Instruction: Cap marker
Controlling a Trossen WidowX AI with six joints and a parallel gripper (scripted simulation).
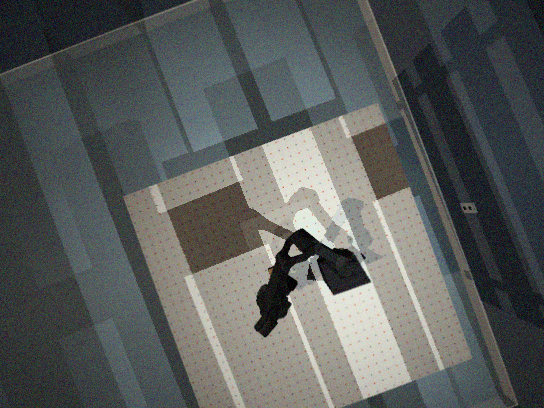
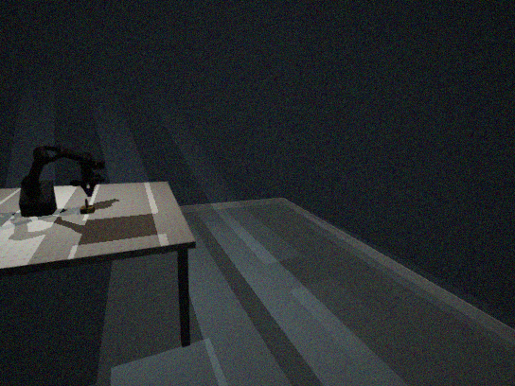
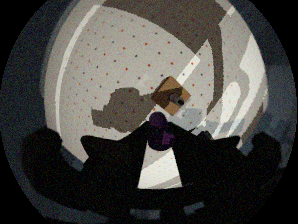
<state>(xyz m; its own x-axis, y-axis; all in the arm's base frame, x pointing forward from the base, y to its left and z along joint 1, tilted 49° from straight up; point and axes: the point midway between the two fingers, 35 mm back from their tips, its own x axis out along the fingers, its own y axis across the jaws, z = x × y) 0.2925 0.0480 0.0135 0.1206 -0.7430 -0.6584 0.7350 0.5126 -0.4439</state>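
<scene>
Gripper [image 2: 89,194] [image 3: 157,124]: closed on the purple cap [image 3: 161,138]. Cap sits between the fingertips, one finger each side, off the table. Too dark in the exterior view to make out the cap itself. Top view: gripper merges with the arm, fingertips can't be picked out.

Below and past the cap in wrist view: holder block [image 1: 270,271] [image 2: 87,209] [image 3: 163,102], orange-brown, resting on the table. Marker [image 2: 86,202] [image 3: 177,98] stands upright in it, grey with a dark tip, uncapped. Exterior view shows a gap between fingertips and marker top, gripper roughly over the block. Cap and marker are apart; wrist view has the cap offset to one side of the marker tip. Top view only shows a sliver of the block beside the arm.

Arm [image 1: 300,240] [image 2: 66,153] is bent, reaching out from its black base [image 1: 345,280] [image 2: 38,201] with the gripper end pointing down. Base stands on the table [image 1: 250,360] [image 2: 166,213] [image 3: 100,50], pale top with small dots, bright bands and brown shadow patches across it.

Farther out: dark table leg [image 2: 184,298], blue-grey floor [image 2: 331,307], wall outlet [image 1: 468,207].
</scene>
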